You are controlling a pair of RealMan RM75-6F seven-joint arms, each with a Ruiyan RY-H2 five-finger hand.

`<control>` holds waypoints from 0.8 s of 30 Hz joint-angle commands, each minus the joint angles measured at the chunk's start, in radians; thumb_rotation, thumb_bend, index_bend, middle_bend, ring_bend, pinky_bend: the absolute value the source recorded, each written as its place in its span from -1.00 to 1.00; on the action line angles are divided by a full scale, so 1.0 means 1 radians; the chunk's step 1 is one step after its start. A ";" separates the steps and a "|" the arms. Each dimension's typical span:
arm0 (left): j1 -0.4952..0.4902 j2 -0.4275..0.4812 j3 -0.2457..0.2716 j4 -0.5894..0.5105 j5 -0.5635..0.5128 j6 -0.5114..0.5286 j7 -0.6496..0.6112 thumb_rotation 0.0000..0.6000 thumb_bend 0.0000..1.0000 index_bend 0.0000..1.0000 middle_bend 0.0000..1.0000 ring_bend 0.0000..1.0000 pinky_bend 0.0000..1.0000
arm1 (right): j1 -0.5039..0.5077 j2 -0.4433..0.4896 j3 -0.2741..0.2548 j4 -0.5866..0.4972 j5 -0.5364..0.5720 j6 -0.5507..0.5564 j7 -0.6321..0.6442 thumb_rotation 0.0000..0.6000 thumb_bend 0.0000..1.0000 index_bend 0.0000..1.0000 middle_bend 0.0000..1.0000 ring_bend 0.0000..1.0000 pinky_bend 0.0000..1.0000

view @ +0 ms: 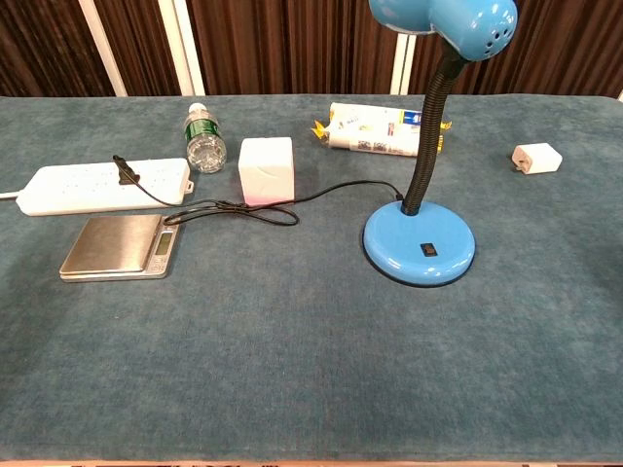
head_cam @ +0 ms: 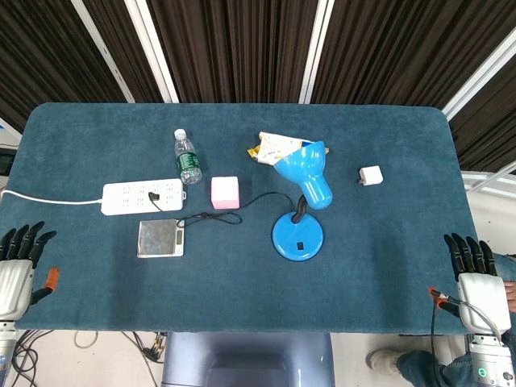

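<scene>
two hands wait at the table's near corners, desk lamp plugged in at centre

head view — the left hand (head_cam: 18, 270) rests at the table's (head_cam: 81, 306) seven o'clock corner, fingers straight and apart, grasping nothing; the right hand (head_cam: 476, 278) mirrors it at five o'clock, fingers likewise released and empty. nearest the left hand is a white power strip (head_cam: 142, 196) at ten o'clock, with a small steel scale just in front of it. a blue desk lamp (head_cam: 299, 236) stands near the middle, its black cord (head_cam: 234, 211) running to the strip past a pink cube (head_cam: 225, 193). a water bottle (head_cam: 187, 157) lies at eleven o'clock, a printed packet (head_cam: 270, 147) at twelve behind the lamp's shade, and a white charger (head_cam: 370, 176) at two o'clock, well apart from the right hand.

chest view — neither hand shows. the scale (view: 119, 246) sits flat at nine o'clock, touching the cord's (view: 234, 209) loop, with the plug seated in the power strip (view: 97, 185). the lamp's (view: 419, 248) round base lies at three o'clock from the scale, its gooseneck rising to the shade, which the frame's top edge cuts off.

the scale looks thin, rigid and smooth-topped — likely light but slippery, best taken by its side edges. the lamp seems base-heavy with a bendable neck; the neck's lower end looks the surest hold.
</scene>
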 commanded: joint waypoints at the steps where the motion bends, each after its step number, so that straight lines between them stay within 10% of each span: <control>1: 0.000 0.001 0.001 0.000 -0.003 -0.002 0.000 1.00 -0.11 -0.66 -0.92 -1.00 -1.00 | 0.000 0.000 0.001 0.000 0.002 -0.001 0.001 1.00 -0.53 -1.00 -0.79 -0.95 -1.00; 24: 0.001 0.001 -0.002 -0.004 -0.009 -0.001 -0.003 1.00 -0.11 -0.66 -0.92 -1.00 -1.00 | 0.012 0.006 -0.024 0.011 -0.073 -0.003 0.060 1.00 -0.53 -1.00 -0.80 -0.81 -0.99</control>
